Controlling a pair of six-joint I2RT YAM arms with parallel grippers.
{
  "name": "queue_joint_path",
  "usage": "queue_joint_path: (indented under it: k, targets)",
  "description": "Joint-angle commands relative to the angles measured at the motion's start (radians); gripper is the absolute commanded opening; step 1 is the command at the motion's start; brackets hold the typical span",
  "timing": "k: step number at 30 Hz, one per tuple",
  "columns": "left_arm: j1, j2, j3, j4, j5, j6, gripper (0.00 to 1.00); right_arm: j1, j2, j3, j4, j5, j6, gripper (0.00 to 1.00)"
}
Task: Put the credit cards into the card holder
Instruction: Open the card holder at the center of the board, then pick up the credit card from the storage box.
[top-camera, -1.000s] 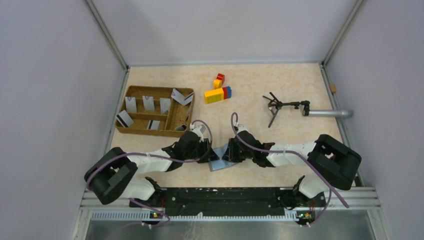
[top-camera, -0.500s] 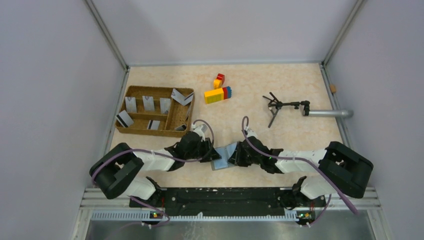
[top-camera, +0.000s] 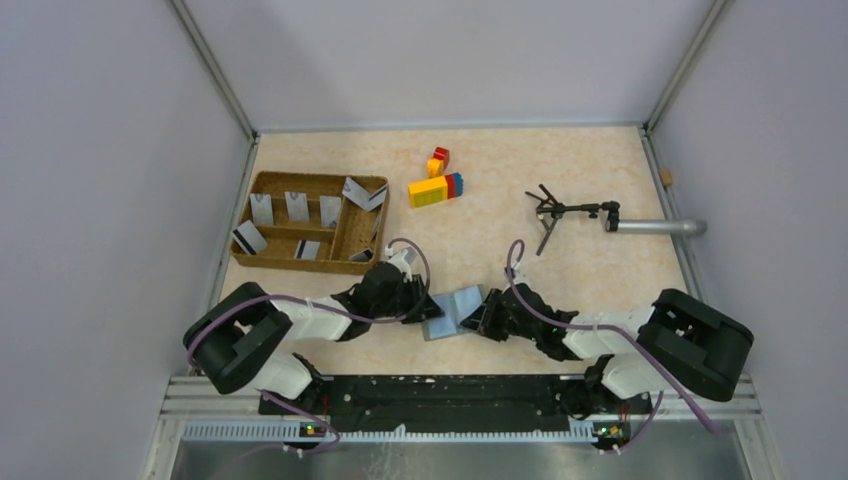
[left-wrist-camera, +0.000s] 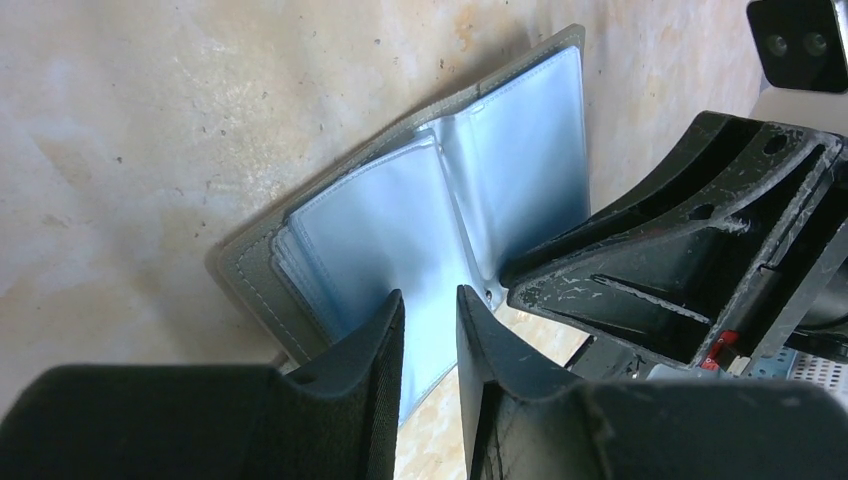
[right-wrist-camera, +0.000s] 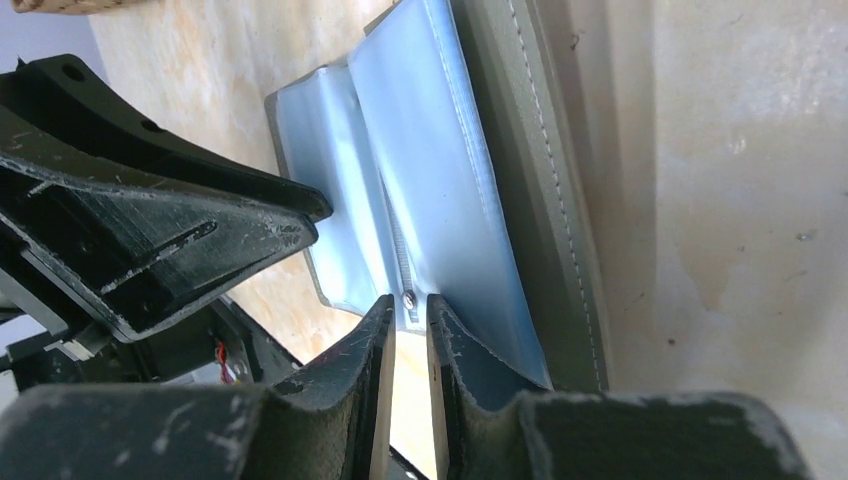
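Right, we see one card holder (top-camera: 452, 312) open on the table (top-camera: 500, 160), left gripper (left-wrist-camera: 430, 305) and right gripper (right-wrist-camera: 408, 305) each nearly closed, pinching one side of it; roughly eight cards (top-camera: 297, 206) sit in one tray (top-camera: 300, 177).

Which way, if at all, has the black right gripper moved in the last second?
Yes: the right gripper has shifted rightward and toward the near edge, away from the brown wicker tray.
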Motion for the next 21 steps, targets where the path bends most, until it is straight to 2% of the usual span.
queue_joint_path:
  k: [1, 5, 11, 15, 21]
  targets:
    - [-0.001, 0.022, 0.002, -0.114, -0.04, 0.053, 0.28, -0.019, 0.048, -0.017, -0.045, 0.001, -0.005, 0.18]
    - [-0.001, -0.062, 0.054, -0.212, -0.028, 0.08, 0.34, -0.02, -0.009, 0.029, -0.107, -0.011, -0.078, 0.21]
    - [0.002, -0.231, 0.18, -0.446, -0.065, 0.151, 0.57, -0.019, -0.158, 0.133, -0.278, -0.033, -0.201, 0.27]
    - [0.02, -0.292, 0.275, -0.638, -0.095, 0.195, 0.69, -0.021, -0.192, 0.22, -0.376, -0.032, -0.272, 0.28]
    - [0.094, -0.335, 0.421, -0.86, -0.093, 0.311, 0.76, -0.027, -0.158, 0.269, -0.406, -0.022, -0.334, 0.3]
